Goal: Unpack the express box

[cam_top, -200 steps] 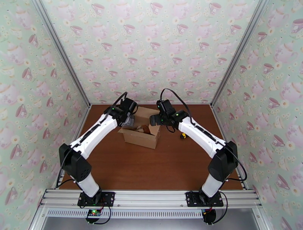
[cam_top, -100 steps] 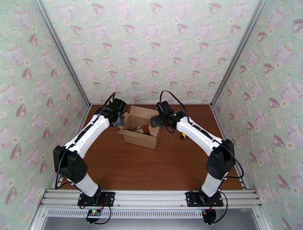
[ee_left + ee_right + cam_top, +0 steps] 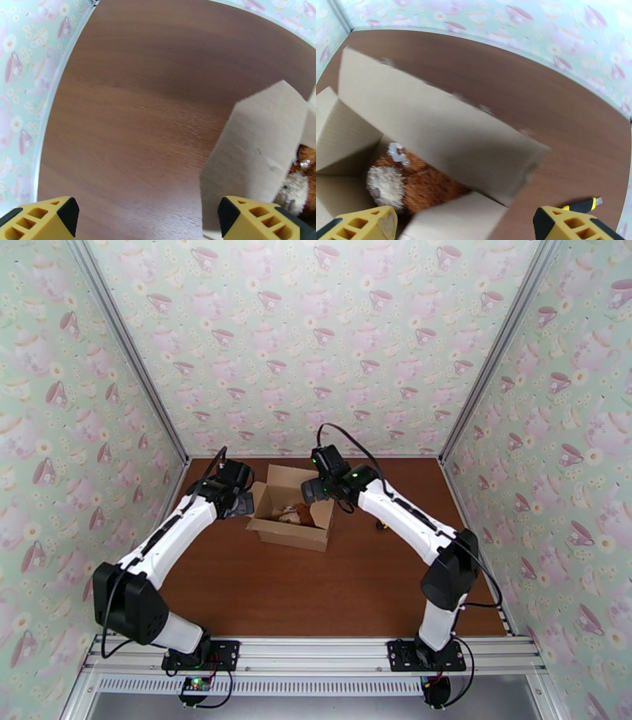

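The express box [image 3: 286, 534] stands on the brown table at the back centre with its top flaps spread open. A brown-and-white plush toy [image 3: 296, 513] lies inside it. My left gripper [image 3: 242, 504] is open just left of the box, apart from it. In the left wrist view the gripper [image 3: 146, 223] looks down on bare table, with a box flap [image 3: 256, 154] and the plush toy [image 3: 297, 185] at the right. My right gripper [image 3: 310, 492] hovers open over the box's far right corner. In the right wrist view the gripper [image 3: 466, 225] looks past a flap [image 3: 434, 130] at the plush toy [image 3: 410, 183] below.
A small black-and-yellow tool [image 3: 581, 204] lies on the table right of the box. Patterned walls [image 3: 316, 335] close in the table at the back and both sides. Bare brown tabletop [image 3: 316, 587] stretches in front of the box.
My left arm has drawn back leftwards off the box. My right gripper has moved left over the box opening and opened slightly wider. The box has stayed in about the same spot.
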